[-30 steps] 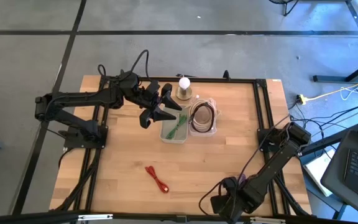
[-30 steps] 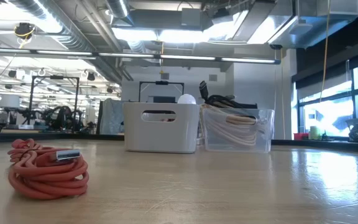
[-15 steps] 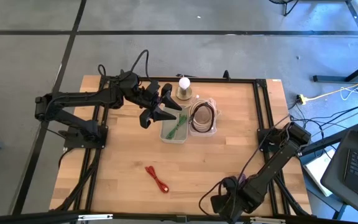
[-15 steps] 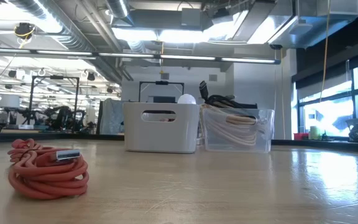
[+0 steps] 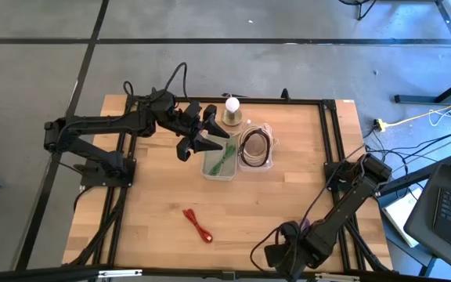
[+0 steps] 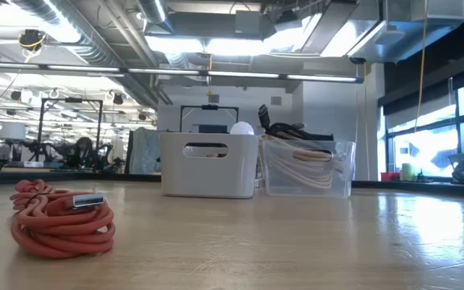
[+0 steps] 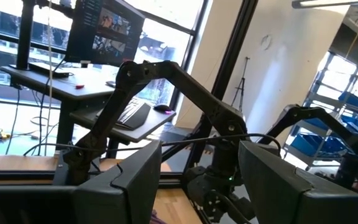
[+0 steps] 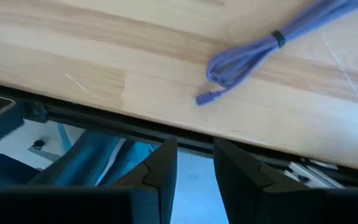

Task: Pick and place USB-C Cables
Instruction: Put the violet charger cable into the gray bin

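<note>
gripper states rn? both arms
Left gripper: open, empty, above the white bin that holds the green cable.
Right gripper: parted a little, empty, parked at the table's near edge by the purple cable.

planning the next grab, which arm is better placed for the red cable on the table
Left, probably. The left gripper hovers open and empty by the white bin, with bare table between it and the red cable. The right gripper sits folded at the table's near edge, facing a purple cable.
</note>
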Controlling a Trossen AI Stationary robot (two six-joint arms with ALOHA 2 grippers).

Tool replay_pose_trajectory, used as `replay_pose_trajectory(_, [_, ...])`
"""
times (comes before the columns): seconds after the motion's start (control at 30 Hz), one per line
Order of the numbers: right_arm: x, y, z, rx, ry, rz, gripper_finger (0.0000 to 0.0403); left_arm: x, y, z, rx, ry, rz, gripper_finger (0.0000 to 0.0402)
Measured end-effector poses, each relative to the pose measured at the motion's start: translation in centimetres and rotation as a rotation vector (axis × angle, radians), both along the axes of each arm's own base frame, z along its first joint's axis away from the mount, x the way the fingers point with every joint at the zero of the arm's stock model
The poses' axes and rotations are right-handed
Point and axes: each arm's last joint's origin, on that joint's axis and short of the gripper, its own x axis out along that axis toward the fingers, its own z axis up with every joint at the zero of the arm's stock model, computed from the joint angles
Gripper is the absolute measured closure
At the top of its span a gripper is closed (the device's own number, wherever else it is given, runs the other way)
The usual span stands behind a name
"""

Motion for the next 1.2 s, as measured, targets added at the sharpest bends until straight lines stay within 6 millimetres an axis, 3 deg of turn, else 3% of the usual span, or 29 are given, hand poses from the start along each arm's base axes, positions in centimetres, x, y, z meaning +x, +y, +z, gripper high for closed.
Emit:
replay_pose_trajectory(0.67, [-0.1,-0.1,0.0,0.001,0.021,0.001,0.0297,1.2,0.3,-1.2,-0.047,0.056,0.0,0.0194])
replay_pose_trajectory(1.2, [-0.1,0.2,0.1,0.053,0.044,-0.008,0.0353,1.2,0.3,-1.1,-0.027,0.035,0.001,0.0194])
